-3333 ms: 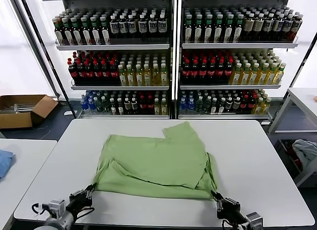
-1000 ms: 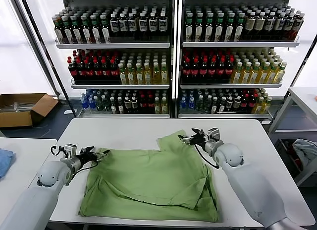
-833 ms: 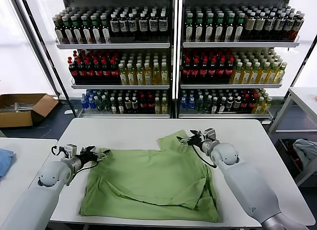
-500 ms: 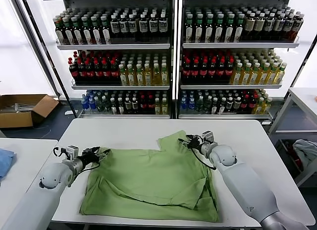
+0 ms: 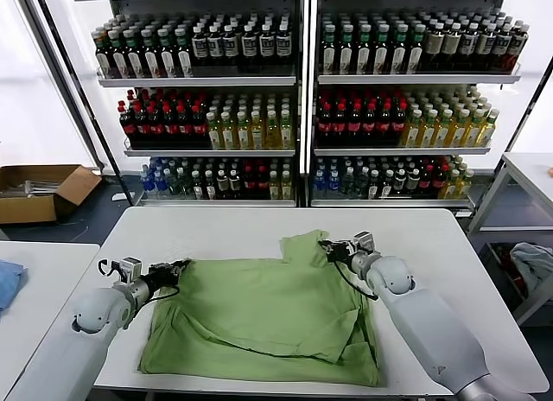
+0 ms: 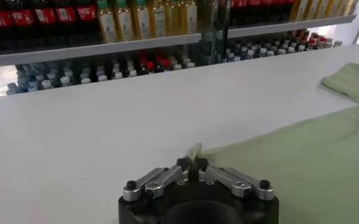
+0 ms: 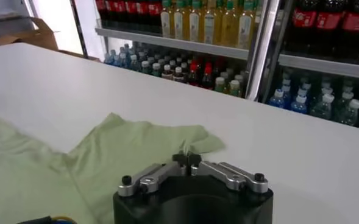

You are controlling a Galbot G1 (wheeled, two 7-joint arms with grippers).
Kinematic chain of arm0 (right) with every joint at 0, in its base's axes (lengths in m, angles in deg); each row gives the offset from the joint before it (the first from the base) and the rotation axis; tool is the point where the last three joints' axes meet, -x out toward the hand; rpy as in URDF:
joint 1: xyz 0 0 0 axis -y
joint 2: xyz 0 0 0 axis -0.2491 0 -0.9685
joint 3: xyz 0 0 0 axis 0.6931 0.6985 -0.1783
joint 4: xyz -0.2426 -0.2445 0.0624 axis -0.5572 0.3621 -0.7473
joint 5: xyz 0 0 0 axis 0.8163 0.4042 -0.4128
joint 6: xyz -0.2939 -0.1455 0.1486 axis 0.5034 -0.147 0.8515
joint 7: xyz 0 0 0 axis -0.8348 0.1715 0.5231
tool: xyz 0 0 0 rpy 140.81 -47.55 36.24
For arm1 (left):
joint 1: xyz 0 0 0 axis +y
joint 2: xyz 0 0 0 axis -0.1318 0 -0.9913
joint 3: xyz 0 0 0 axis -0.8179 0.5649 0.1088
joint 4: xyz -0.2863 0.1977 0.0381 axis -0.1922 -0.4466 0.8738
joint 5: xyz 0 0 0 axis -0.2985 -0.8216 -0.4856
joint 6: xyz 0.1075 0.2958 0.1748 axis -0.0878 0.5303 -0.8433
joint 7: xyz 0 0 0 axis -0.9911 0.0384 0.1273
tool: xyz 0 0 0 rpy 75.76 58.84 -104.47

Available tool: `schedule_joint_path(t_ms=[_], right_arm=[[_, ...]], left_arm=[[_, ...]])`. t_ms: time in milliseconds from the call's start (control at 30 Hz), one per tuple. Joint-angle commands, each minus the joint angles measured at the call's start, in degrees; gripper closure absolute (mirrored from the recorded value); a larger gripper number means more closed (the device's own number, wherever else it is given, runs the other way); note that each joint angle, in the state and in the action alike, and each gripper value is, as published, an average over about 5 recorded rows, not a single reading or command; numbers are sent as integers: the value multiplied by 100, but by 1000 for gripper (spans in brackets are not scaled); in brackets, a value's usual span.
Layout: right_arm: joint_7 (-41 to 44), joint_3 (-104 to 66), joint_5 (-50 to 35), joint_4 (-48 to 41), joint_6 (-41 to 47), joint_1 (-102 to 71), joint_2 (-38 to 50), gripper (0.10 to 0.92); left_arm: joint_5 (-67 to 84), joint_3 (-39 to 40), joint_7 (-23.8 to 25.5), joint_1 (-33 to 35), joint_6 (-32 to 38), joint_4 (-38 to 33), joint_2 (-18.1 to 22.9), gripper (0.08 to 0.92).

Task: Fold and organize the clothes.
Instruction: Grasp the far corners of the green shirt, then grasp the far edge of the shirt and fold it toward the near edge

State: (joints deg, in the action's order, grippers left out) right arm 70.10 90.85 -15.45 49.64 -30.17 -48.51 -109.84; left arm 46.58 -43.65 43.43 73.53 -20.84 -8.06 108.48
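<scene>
- Light green, thin, short-sleeved fabric shirt is spread on the white rounded bench, in the middle of it and toward the near edge, partly doubled over on itself.
- Its long axis is judged to run across the bench, from the robot's left to its right; a sleeve-like flap is pointed toward the far edge and the shelves of bottled drinks. Collar, buttons and logo cannot be made out, so it cannot be told which end is the neck.
- The left pincer is held low at the shirt's far left corner, and in the left wrist view it is seen closing on a small peak of the green cloth.
- The right pincer is held at the far right edge of the flap; in the right wrist view its tips are closed on a thin edge of fabric.
- The cloth is judged light, limp and easily creased: it will sag and drag between two holds, and a thin edge may slip from a narrow pinch.
- Corners and hems are judged the best places to be taken, both at once, so that the fold line is kept straight.
</scene>
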Motion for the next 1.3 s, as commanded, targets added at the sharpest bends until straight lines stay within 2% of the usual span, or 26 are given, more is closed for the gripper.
schedule_joint_path(t_ms=[33, 267, 467, 733, 967, 1100, 1300], right_arm=[[-92, -308, -359, 870, 35, -290, 167, 920], [-249, -892, -638, 2068, 131, -977, 515, 920], [-343, -1495, -740, 2961, 128, -1872, 777, 920], [-365, -2333, -647, 4196, 37, -3425, 842, 920], [-339, -3265, -426, 5162, -69, -4878, 498, 920], [-210, -3433, 200, 5483, -343, -5736, 391, 920], [-258, -3441, 679, 5516, -573, -6447, 188, 920]], left_arm=[[203, -163, -191, 50, 55, -350, -35, 891], [548, -516, -446, 192, 66, -1054, -129, 905], [593, -951, -641, 643, 43, -1831, -138, 906], [475, -1596, -864, 1655, 65, -2842, -47, 906], [268, -2426, -818, 3066, 58, -3637, 188, 906], [-13, -2696, -670, 3735, 141, -3782, 381, 906], [-812, -2713, -500, 4276, 468, -3893, 693, 906]])
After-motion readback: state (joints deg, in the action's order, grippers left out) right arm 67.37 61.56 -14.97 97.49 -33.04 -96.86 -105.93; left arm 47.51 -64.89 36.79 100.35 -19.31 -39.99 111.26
